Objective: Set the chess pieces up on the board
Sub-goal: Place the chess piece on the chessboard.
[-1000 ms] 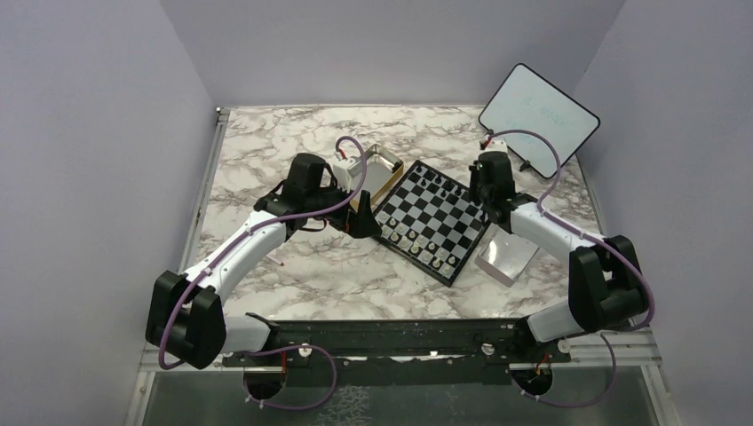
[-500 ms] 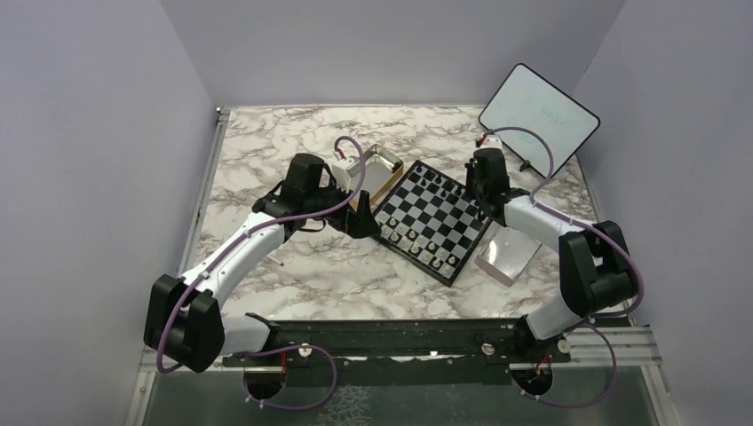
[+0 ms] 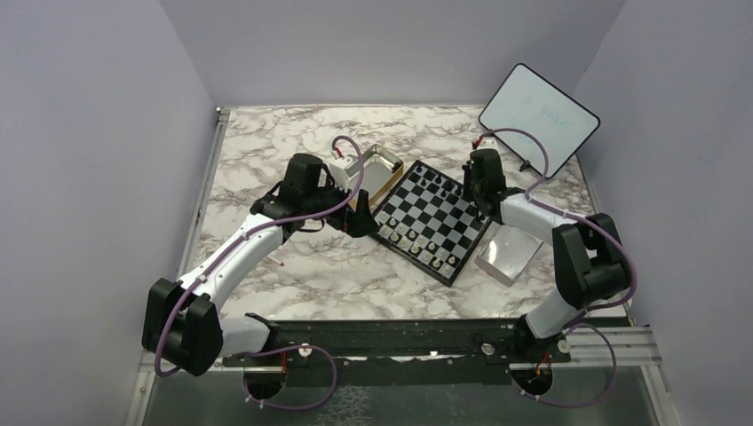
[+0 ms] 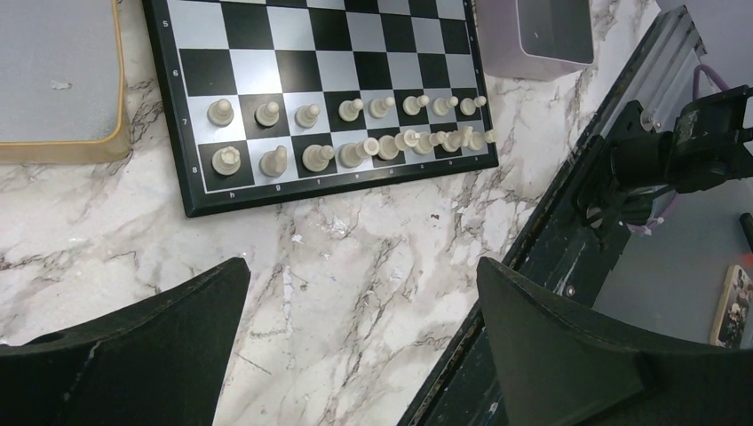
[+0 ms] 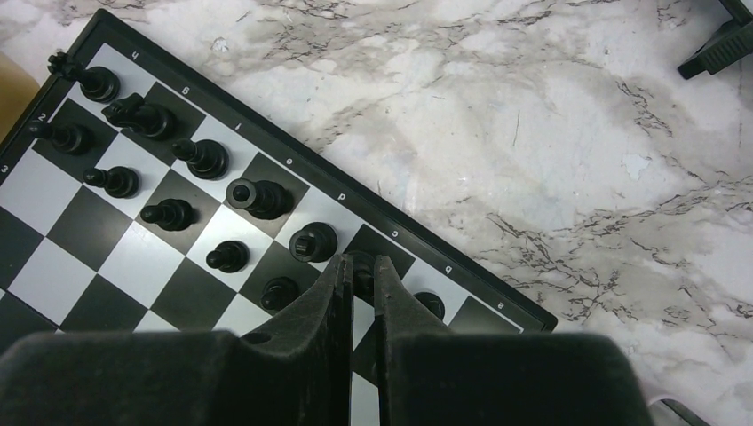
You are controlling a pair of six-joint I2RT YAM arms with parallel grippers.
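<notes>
The board [image 3: 424, 213] lies mid-table, turned diagonally. Pale chess pieces [image 4: 355, 151] fill its two near rows, also seen from above [image 3: 426, 248]. Several black chess pieces [image 5: 257, 197] stand in the two far rows [image 3: 439, 185]. My right gripper [image 5: 360, 264] is over the board's far right corner [image 3: 479, 204], shut on a black piece [image 5: 362, 271] standing on the back row near the border [image 5: 289, 161]. My left gripper [image 4: 362, 266] is open and empty over bare marble just off the board's left corner [image 3: 364, 222].
A gold tin [image 3: 377, 169] sits against the board's far left edge, also in the left wrist view [image 4: 58, 80]. A pale box [image 3: 506, 253] lies right of the board. A whiteboard [image 3: 537, 111] stands at the back right. The black rail [image 3: 400, 342] runs along the near edge.
My right gripper has shifted slightly left and farther back along the board's far right edge. The left arm has barely moved.
</notes>
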